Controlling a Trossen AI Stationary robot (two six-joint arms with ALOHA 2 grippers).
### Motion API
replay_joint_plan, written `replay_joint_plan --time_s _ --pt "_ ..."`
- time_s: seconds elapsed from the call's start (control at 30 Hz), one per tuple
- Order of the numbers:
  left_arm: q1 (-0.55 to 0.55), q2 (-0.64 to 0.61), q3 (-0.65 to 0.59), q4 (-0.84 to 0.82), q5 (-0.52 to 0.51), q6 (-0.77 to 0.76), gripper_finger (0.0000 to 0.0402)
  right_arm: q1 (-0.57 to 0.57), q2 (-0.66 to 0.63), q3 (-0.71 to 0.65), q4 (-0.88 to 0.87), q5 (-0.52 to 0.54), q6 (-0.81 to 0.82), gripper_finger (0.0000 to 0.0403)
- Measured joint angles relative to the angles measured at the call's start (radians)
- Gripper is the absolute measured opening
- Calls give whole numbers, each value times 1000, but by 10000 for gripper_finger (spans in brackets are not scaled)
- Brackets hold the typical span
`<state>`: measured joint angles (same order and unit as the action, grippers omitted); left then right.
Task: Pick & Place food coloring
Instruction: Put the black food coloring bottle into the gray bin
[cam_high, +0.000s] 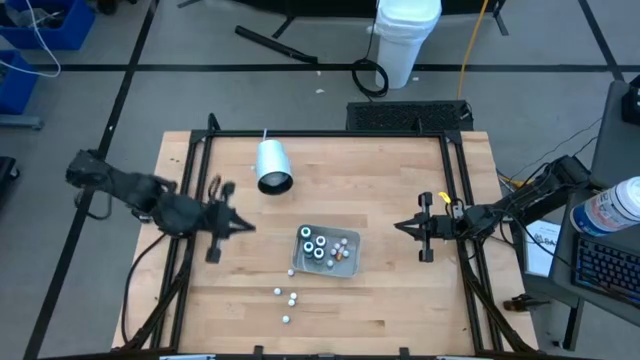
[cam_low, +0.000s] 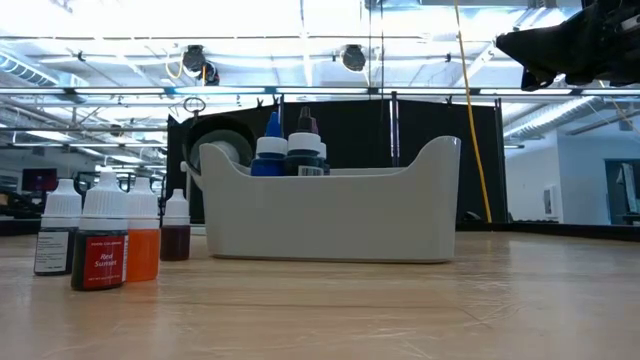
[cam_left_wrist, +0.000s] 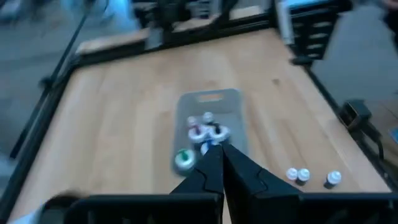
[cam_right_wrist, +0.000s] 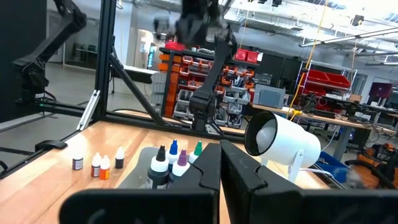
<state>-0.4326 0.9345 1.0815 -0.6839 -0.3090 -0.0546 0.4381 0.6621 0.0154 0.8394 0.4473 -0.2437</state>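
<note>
From where I stood, the tray (cam_high: 342, 262) sat near the middle of the worktop (cam_high: 380, 300) with several food coloring bottles (cam_high: 318, 246) standing upright inside it, caps up, so it plainly served as the collecting bin. Five more bottles (cam_low: 100, 240) stood loose on the wood just beside the tray, apparently not yet gathered. The left pincer (cam_high: 243, 227) hung above the worktop short of the tray, its fingers pressed together and gripping nothing that I could see. The right pincer (cam_high: 400, 226) waited on the other side of the tray, likewise shut and empty, probably parked clear. A white lamp stood farther back.
</note>
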Motion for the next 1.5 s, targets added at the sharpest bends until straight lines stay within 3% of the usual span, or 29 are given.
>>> replay_joint_plan --time_s 0.13,0.27,0.6,0.83,0.97,1.2,1.5 --pt "-84 -123 -294 366 -15 103 5 0 0 0 0 0 0 0" --pt "-90 -207 -504 665 -11 146 4 0 0 0 0 0 27 0" --pt "-63 -215 -823 1191 -17 202 4 0 0 0 4 1 22 0" --pt "-123 -213 -990 1389 -94 239 6 0 0 0 8 1 -7 0" --pt "-139 -214 -1047 1422 -116 234 7 0 0 0 8 3 -7 0" --pt "-128 -217 -1044 1448 -142 279 4 0 0 0 8 103 -6 0" --pt "-112 -217 -1044 1438 -137 229 17 0 0 0 -8 99 -5 0"
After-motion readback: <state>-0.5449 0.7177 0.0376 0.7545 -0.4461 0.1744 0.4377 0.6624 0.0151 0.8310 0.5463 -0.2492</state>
